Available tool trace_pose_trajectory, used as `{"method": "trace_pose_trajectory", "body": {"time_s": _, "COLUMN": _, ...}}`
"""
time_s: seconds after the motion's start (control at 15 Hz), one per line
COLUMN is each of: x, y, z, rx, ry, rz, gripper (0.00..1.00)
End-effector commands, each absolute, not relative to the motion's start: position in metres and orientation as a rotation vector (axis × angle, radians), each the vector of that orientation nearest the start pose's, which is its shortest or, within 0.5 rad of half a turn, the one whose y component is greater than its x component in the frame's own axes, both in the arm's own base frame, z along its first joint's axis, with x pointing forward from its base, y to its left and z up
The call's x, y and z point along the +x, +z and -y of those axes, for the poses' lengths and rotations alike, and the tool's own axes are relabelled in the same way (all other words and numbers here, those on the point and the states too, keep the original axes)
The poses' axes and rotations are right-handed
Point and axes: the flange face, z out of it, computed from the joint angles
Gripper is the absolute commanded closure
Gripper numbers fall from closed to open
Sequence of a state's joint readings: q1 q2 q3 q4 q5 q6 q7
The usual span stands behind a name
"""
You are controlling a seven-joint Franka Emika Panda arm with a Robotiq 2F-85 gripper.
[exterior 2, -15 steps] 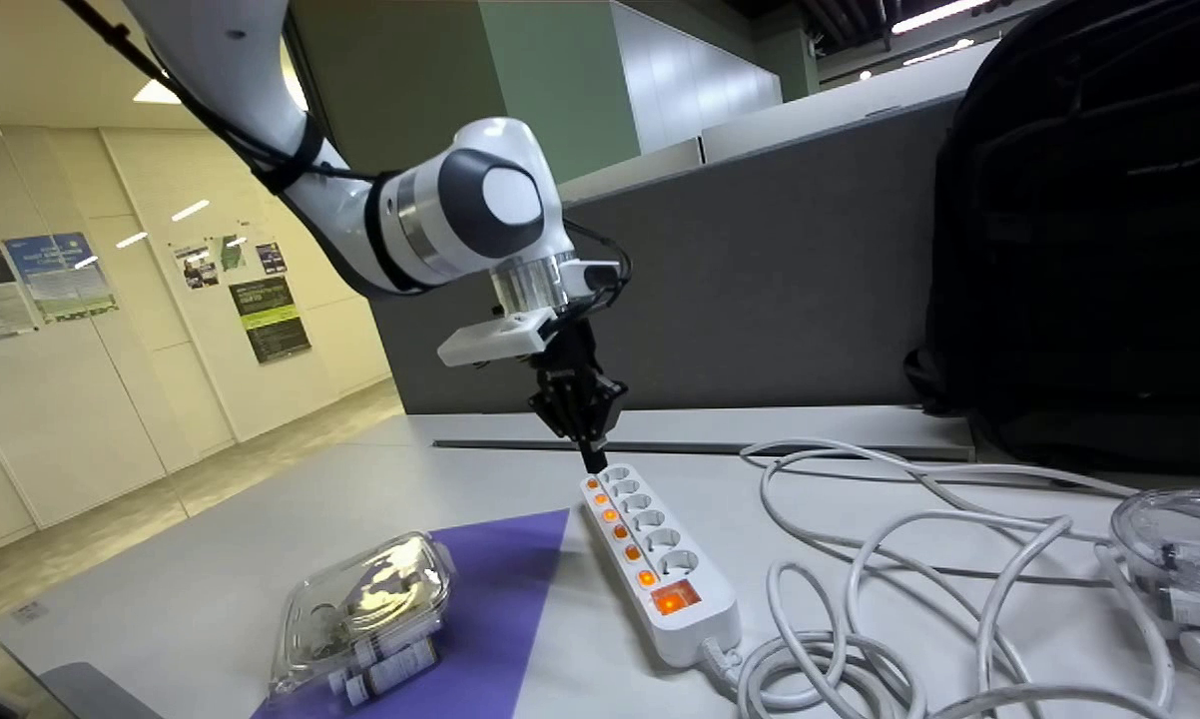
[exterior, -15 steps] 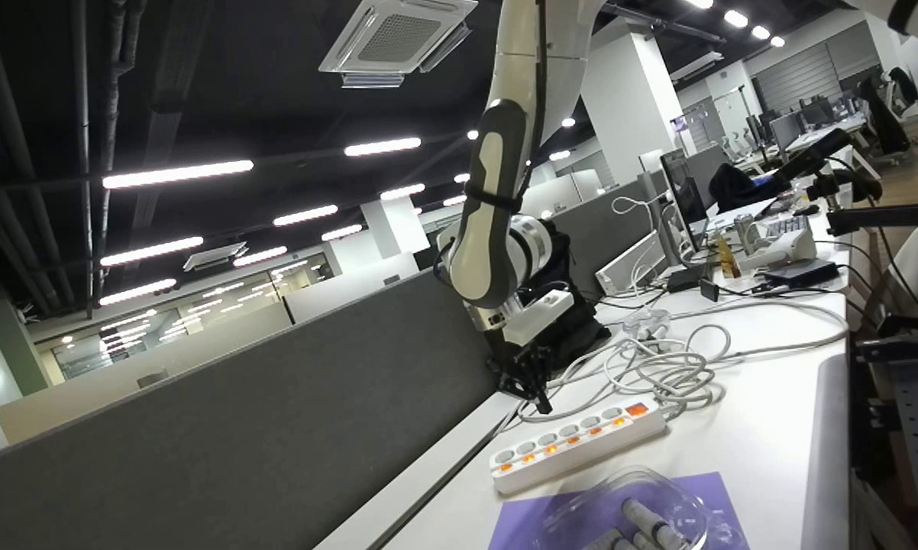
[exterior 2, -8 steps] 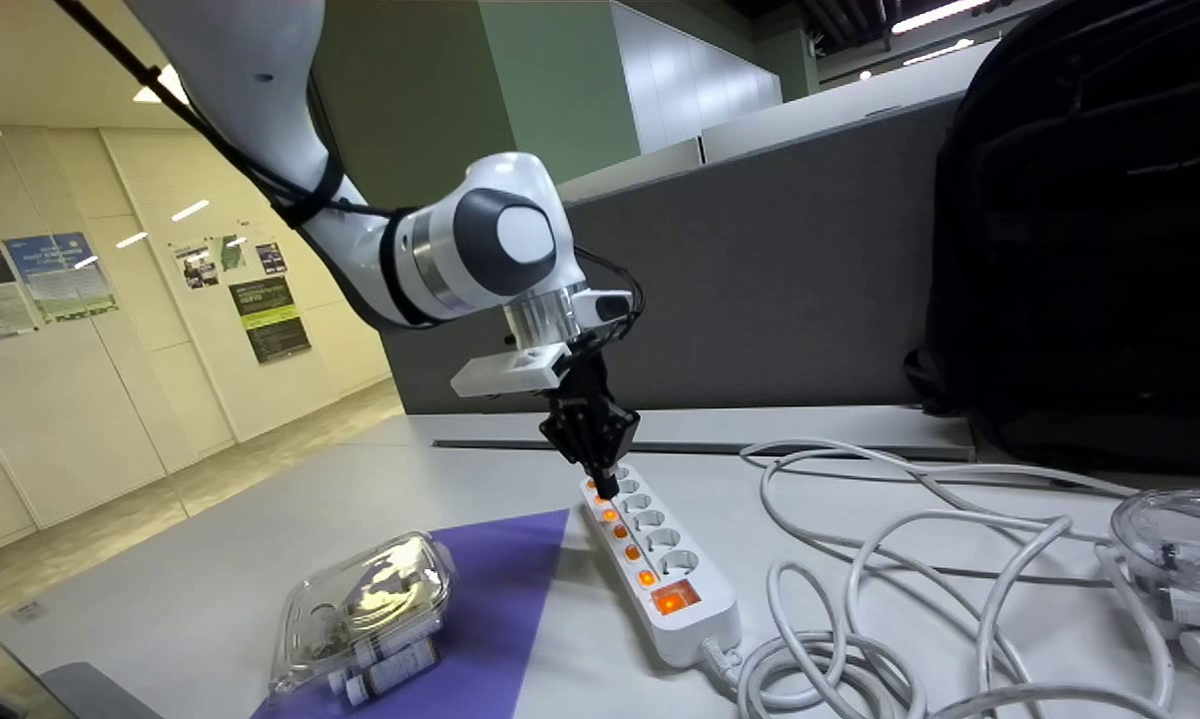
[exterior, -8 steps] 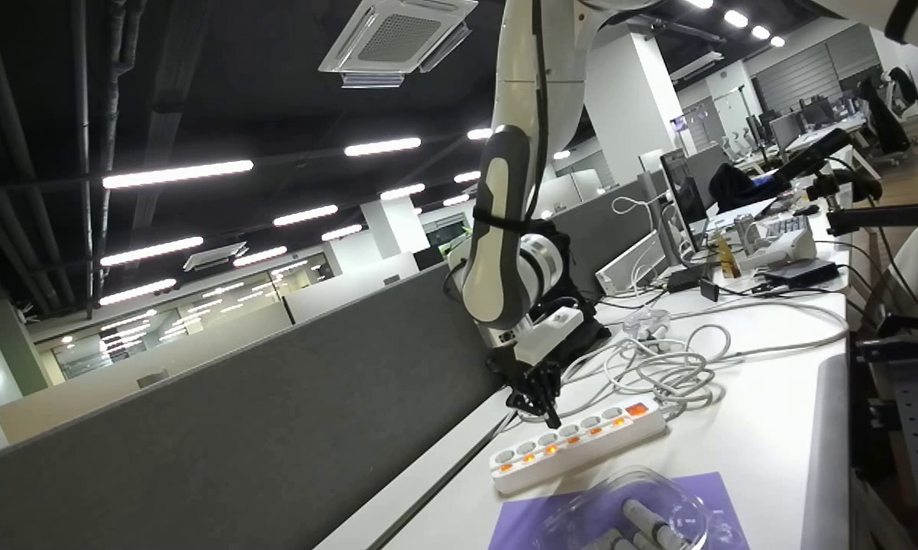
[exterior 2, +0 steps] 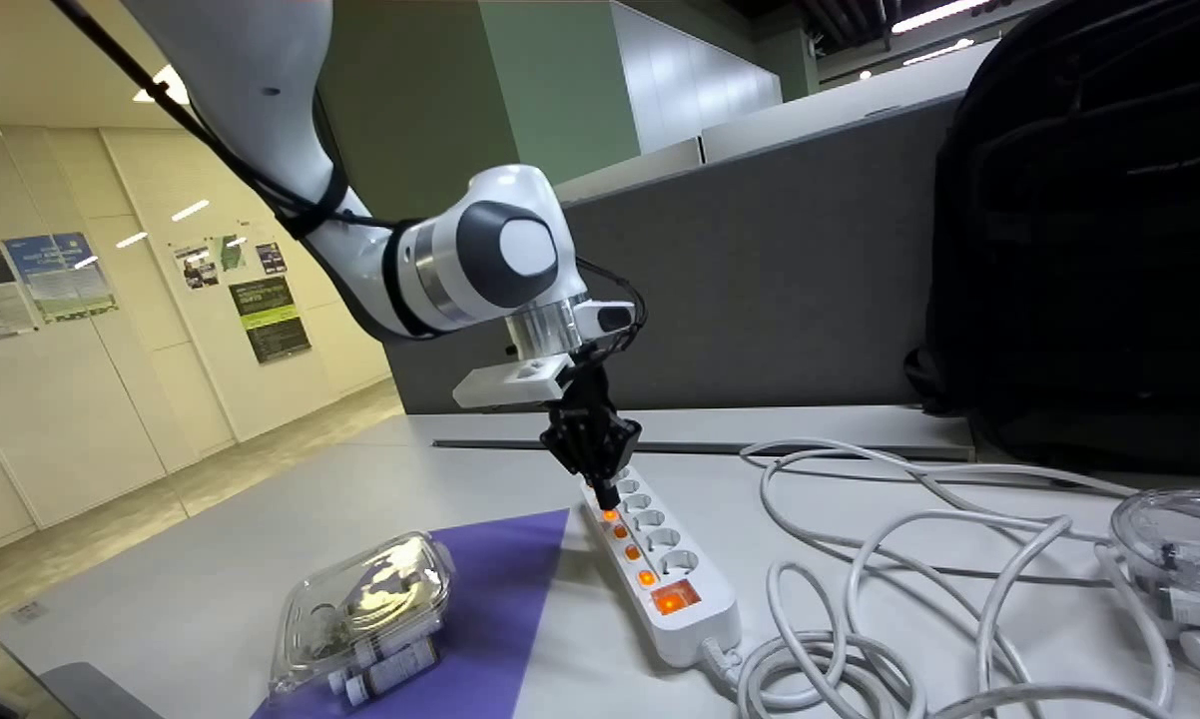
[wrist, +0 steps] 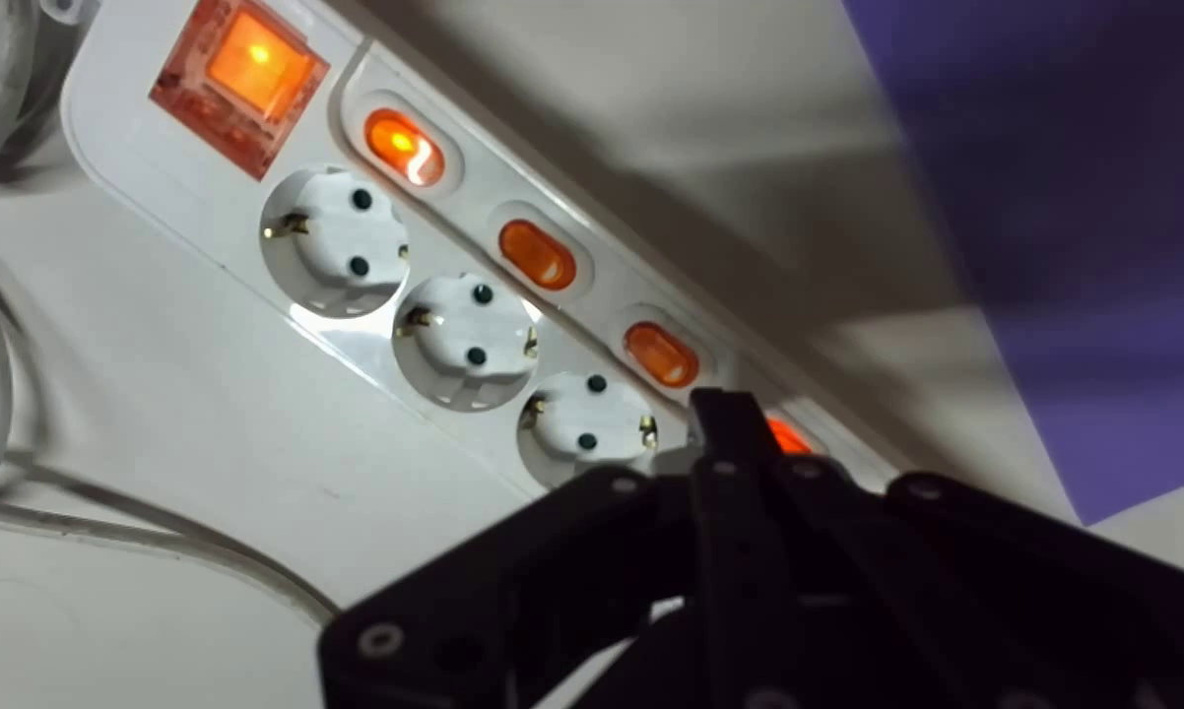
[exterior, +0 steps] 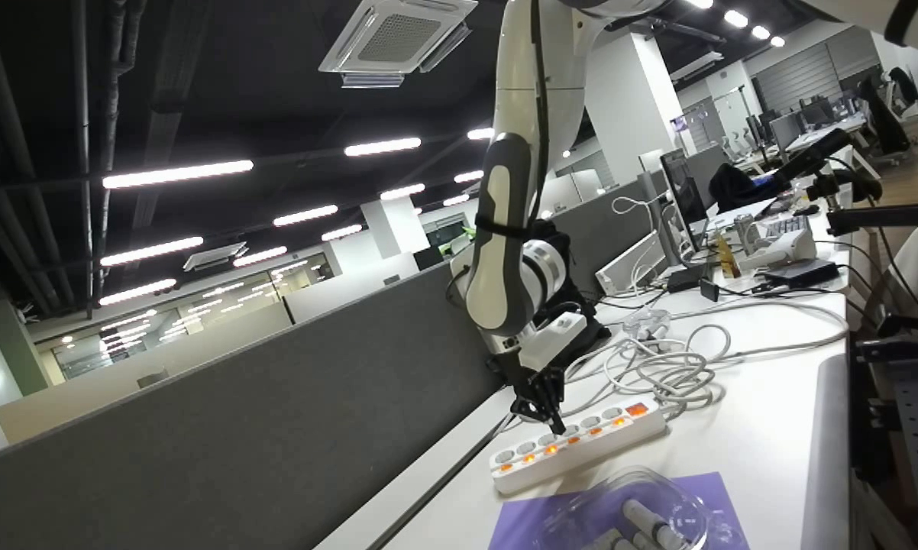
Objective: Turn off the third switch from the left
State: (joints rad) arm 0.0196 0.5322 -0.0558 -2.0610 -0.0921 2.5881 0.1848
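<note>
With the Robotiq gripper point(wrist: 735, 418) narrow, holding nothing — find the third rocker switch point(wrist: 787, 436), lit, partly hidden, just beside, toward 4 o'clock in the wrist view, on the power strip point(wrist: 183, 187) running 10 to 4. Probably shift so, then press.

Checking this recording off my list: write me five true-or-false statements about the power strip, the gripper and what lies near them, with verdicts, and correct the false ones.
1. The gripper is shut. True.
2. The large switch at one end of the power strip glows orange. True.
3. All the small switches are dark. False: the third switch from the left in both exterior views is lit.
4. A purple sheet lies beside the strip, apart from it. True.
5. Every socket has a plug in it. False: the socket nearest the large switch is bare.
</note>
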Motion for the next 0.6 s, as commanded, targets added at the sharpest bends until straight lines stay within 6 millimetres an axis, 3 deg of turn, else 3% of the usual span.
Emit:
{"method": "trace_pose_trajectory", "body": {"time_s": 0.0, "x": 0.592, "y": 0.167, "z": 0.017, "rx": -3.209, "ry": -0.003, "rz": -0.194, "gripper": 1.00}}
{"method": "trace_pose_trajectory", "body": {"time_s": 0.53, "x": 0.597, "y": 0.152, "z": 0.010, "rx": -3.209, "ry": 0.005, "rz": -0.151, "gripper": 1.00}}
